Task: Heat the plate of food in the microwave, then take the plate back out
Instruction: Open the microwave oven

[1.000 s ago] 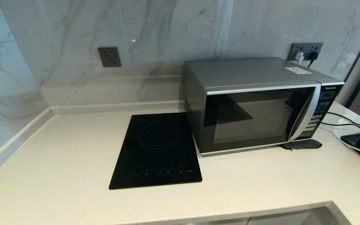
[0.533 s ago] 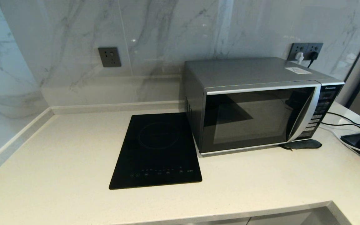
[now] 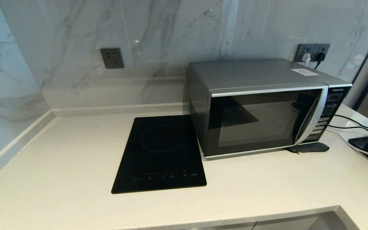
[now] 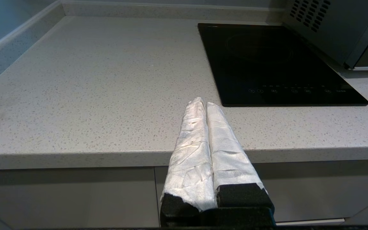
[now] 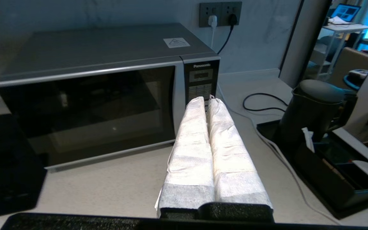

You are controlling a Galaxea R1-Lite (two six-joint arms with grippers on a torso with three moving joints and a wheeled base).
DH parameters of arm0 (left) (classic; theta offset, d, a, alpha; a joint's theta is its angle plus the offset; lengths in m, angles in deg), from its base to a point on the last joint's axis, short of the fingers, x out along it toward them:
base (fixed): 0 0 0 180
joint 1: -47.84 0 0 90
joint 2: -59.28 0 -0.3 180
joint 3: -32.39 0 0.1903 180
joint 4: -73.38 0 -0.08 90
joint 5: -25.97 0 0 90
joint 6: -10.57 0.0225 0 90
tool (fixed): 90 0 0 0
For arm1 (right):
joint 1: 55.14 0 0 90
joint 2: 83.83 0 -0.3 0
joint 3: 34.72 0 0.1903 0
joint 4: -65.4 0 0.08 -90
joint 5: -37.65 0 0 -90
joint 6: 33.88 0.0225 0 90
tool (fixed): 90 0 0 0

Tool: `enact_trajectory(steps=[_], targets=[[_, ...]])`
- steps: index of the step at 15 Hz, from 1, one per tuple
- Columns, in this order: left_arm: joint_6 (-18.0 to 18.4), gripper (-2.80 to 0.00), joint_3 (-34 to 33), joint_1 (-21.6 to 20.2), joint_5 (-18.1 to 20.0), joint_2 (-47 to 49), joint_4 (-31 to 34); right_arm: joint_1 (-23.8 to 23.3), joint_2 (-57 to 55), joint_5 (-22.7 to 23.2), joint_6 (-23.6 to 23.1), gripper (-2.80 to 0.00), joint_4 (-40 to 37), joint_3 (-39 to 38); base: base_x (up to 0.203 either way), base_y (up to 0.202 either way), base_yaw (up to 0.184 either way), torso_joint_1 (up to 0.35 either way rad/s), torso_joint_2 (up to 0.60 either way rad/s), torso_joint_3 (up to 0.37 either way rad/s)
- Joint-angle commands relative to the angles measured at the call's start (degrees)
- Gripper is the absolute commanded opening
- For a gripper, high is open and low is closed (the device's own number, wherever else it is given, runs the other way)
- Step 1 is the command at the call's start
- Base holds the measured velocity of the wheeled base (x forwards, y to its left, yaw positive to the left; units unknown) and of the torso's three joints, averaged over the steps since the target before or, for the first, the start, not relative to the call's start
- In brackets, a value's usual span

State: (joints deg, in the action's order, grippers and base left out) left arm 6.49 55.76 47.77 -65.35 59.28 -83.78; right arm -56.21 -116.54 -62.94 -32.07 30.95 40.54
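The silver Panasonic microwave (image 3: 264,108) stands on the counter at the right, its dark glass door closed; it also fills the right wrist view (image 5: 101,92). The plate of food is out of view. My right gripper (image 5: 207,99) hovers before the microwave's button panel (image 5: 201,83), its white-wrapped fingers pressed together with nothing between them. My left gripper (image 4: 203,103) is held at the counter's front edge, left of the cooktop, shut and empty. Neither arm shows in the head view.
A flat black induction cooktop (image 3: 161,153) lies left of the microwave. At the right stand a dark kettle (image 5: 315,108) on a black tray (image 5: 331,179) and loose cables (image 5: 260,102). Wall sockets (image 3: 311,51) sit behind the microwave. A dark pad (image 3: 308,147) lies at its front corner.
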Motion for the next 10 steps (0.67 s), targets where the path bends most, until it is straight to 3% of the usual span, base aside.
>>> enact_trajectory(steps=[1,6,10], targets=[[-0.06,-2.8,0.0,-0.01,0.0,0.09,0.0,-0.07,-6.03,-0.93,-2.69,-2.8,0.13,1.14,0.0,0.0,0.0,0.0,0.0,0.0],[-0.06,-2.8,0.0,-0.01,0.0,0.09,0.0,0.01,-15.98,-7.8,-3.9,-2.8,2.97,4.99,0.0,0.0,0.0,0.0,0.0,0.0],[-0.06,-2.8,0.0,-0.01,0.0,0.09,0.0,0.13,-20.25,-9.33,-3.92,-2.8,5.15,4.31,0.0,0.0,0.0,0.0,0.0,0.0]])
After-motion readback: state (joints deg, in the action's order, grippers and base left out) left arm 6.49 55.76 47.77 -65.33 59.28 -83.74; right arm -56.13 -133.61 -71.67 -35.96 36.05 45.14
